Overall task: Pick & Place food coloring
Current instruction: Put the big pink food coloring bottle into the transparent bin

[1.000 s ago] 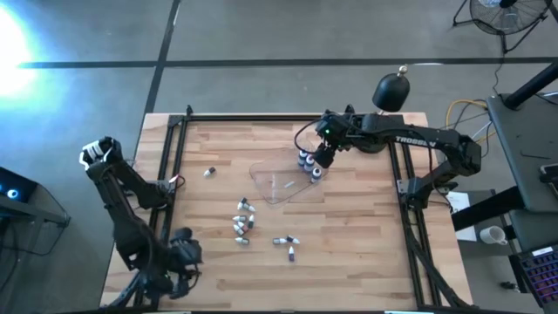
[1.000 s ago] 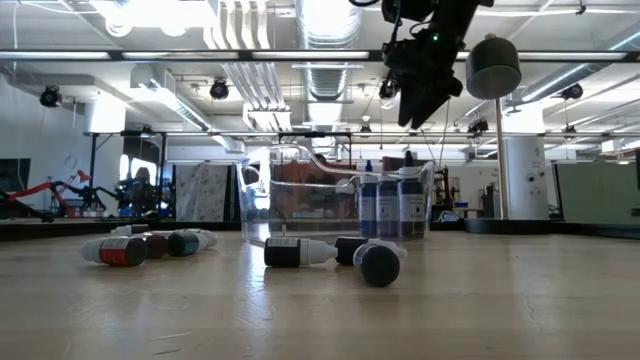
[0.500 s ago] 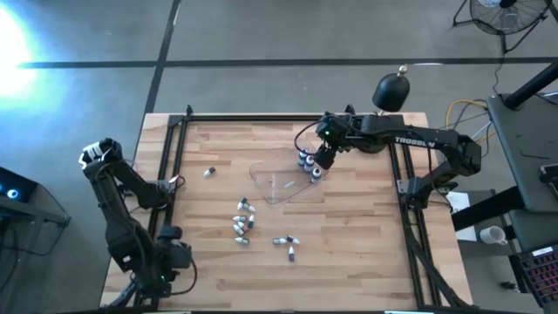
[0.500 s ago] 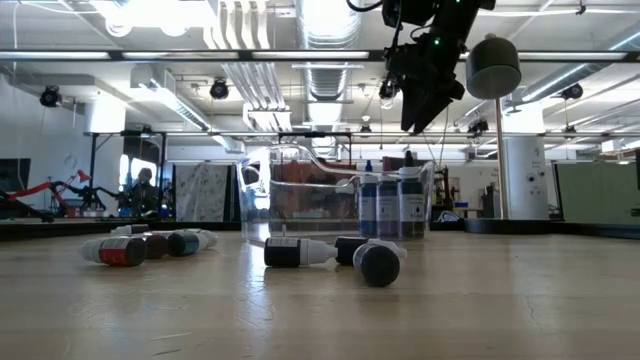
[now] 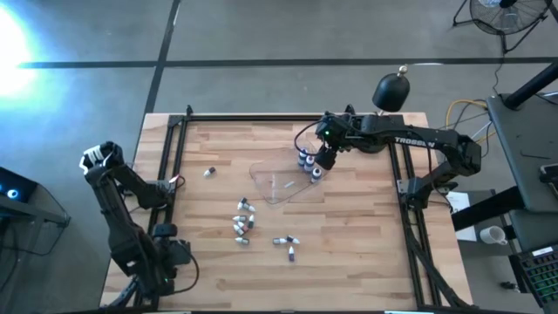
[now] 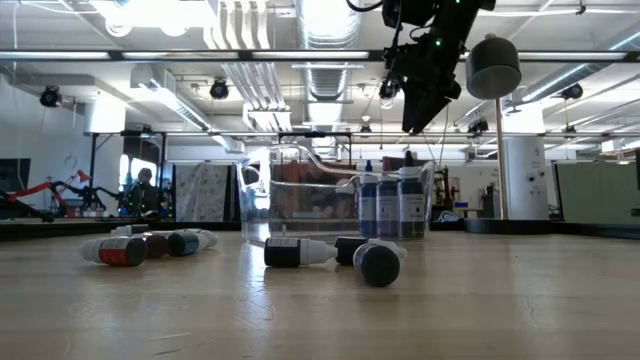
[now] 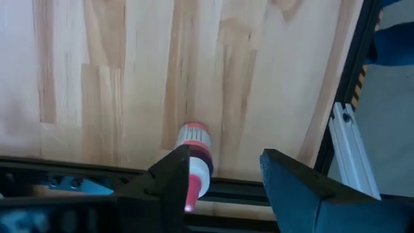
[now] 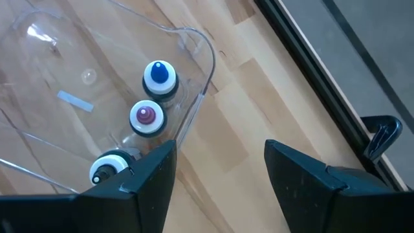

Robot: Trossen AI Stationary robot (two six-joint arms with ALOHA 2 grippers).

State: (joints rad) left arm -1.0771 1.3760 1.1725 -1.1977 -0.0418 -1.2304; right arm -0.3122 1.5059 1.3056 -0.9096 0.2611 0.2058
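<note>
Hovering above clear tray (image 5: 277,186), right gripper (image 5: 322,162) jaws wide, empty; three bottles (image 8: 148,118) upright inside. Left gripper (image 7: 223,175) part open, near-left of tray, red bottle (image 7: 196,152) beside one finger, not held. Loose bottles (image 5: 244,220) near tray. Next: grasp one.

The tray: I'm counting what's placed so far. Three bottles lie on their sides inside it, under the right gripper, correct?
Not lying: the three bottles stand upright in the tray, caps up, under the right gripper. The right wrist view shows it, and the low view confirms it.
</note>
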